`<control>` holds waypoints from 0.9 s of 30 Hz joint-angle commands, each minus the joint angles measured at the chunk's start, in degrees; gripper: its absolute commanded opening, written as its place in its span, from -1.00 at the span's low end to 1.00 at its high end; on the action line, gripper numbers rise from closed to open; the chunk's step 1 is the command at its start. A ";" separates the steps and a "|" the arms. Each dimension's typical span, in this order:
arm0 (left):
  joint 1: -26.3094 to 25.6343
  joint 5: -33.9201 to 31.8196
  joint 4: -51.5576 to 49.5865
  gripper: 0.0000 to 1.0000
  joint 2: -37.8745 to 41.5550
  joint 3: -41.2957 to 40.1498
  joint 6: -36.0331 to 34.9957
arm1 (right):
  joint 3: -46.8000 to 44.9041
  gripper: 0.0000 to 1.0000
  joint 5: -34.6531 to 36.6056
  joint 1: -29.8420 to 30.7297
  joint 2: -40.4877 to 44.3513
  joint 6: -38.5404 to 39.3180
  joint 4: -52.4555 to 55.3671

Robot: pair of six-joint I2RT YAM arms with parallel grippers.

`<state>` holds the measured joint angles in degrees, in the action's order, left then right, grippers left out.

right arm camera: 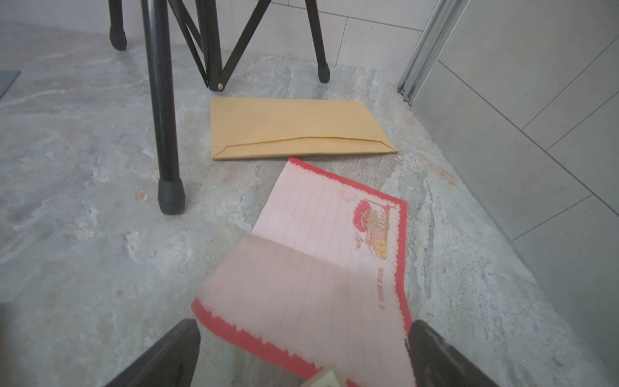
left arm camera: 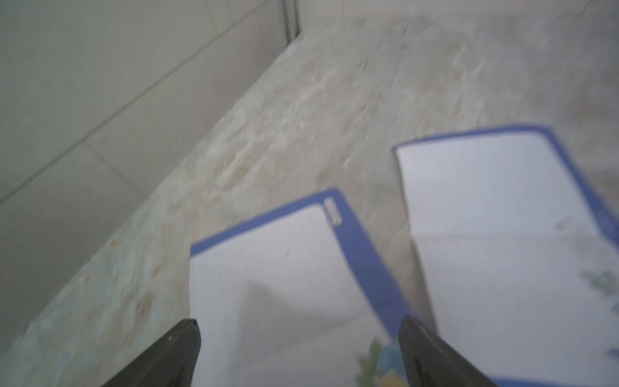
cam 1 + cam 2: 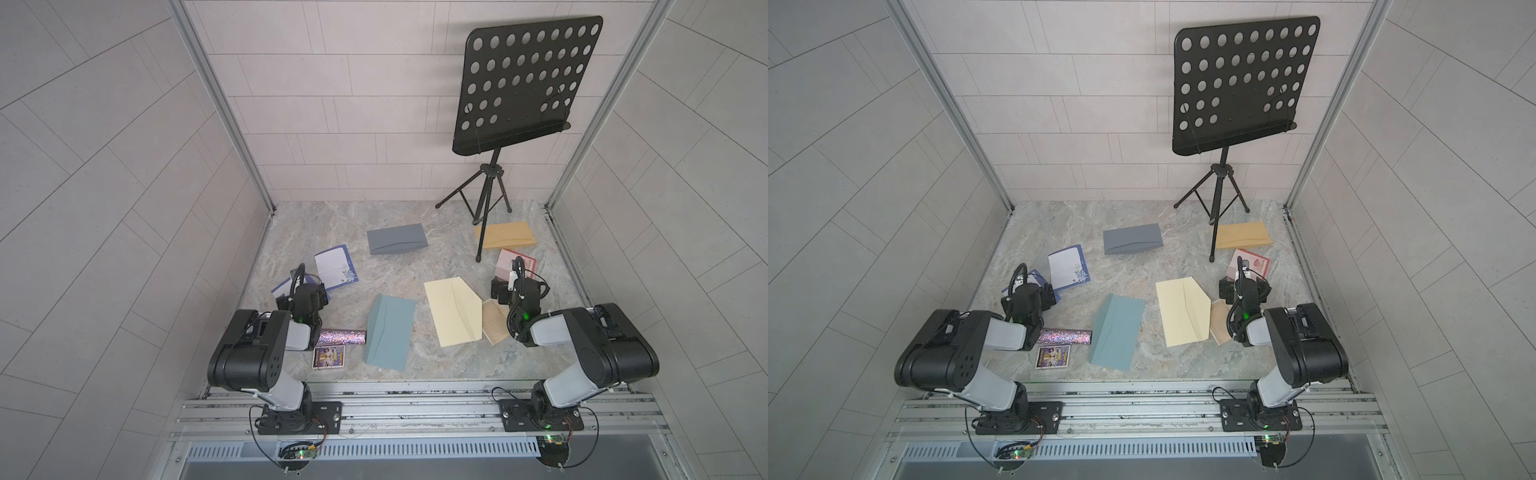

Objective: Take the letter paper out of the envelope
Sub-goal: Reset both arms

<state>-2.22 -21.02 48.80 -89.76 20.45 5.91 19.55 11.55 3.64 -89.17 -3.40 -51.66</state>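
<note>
Marble tabletop (image 1: 83, 234), and the kraft envelope (image 1: 294, 124), likely my next target, flat with flap shut and no letter paper showing, lies straight ahead of the right gripper (image 1: 303, 326), long axis across its wide-open empty jaws, just past the pink sheet (image 1: 318, 268), right arm nearer; left gripper (image 2: 298, 325) spread, empty too.

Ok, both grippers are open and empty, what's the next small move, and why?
Probably swing the left gripper toward the teal envelope: it hovers open over a blue-bordered sheet already out, while that envelope lies open close by.
</note>
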 commanded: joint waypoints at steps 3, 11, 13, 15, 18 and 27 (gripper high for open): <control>-0.02 3.99 -4.73 0.99 1.19 4.44 -1.21 | 3.27 1.00 -0.38 -1.79 0.69 -1.46 3.40; -0.57 5.08 -5.62 0.99 2.39 4.25 -2.59 | 3.04 0.99 -0.48 -1.82 1.10 -1.47 3.50; -0.59 5.05 -5.43 1.00 2.19 4.25 -2.70 | 3.03 0.99 -0.48 -1.81 1.10 -1.48 3.51; -0.59 5.02 -5.49 0.99 2.22 4.23 -2.73 | 3.03 1.00 -0.48 -1.84 1.10 -1.51 3.50; -0.57 5.03 -5.53 1.00 2.22 4.25 -2.73 | 3.03 1.00 -0.48 -1.85 1.10 -1.45 3.57; -0.58 4.78 -6.08 1.00 1.84 4.72 -2.63 | 3.04 0.99 -0.48 -1.91 1.10 -1.44 3.52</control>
